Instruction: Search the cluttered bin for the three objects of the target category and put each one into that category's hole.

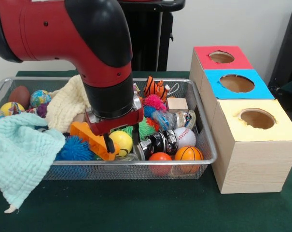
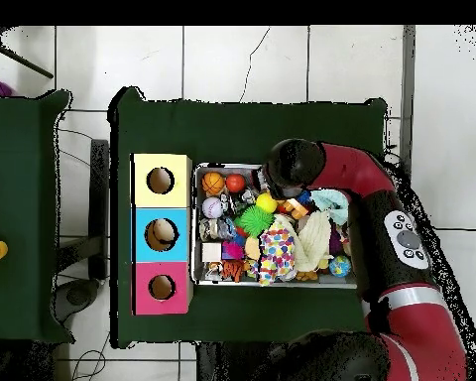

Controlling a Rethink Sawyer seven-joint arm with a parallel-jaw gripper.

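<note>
The cluttered bin [image 1: 209, 145] is a silver wire basket on the green table, also in the overhead view [image 2: 196, 226]. It holds balls, spiky toys and cloths. My gripper [image 1: 122, 146] is lowered into its front middle, open, with one finger on each side of a yellow smiley ball [image 1: 121, 141]. The arm's black wrist [image 2: 294, 167] hides the gripper in the overhead view. Three boxes stand beside the bin, each with a round hole: red-topped [image 1: 222, 58], blue-topped [image 1: 237, 83] and yellow-topped [image 1: 257, 118].
A basketball [image 1: 188, 153], an orange ball [image 1: 160, 157] and a baseball [image 1: 184, 137] lie at the bin's front corner by the yellow box. A mint cloth [image 1: 20, 154] hangs over the front rim. A cream cloth [image 1: 63, 104] and an orange toy [image 1: 90, 137] lie beside the gripper.
</note>
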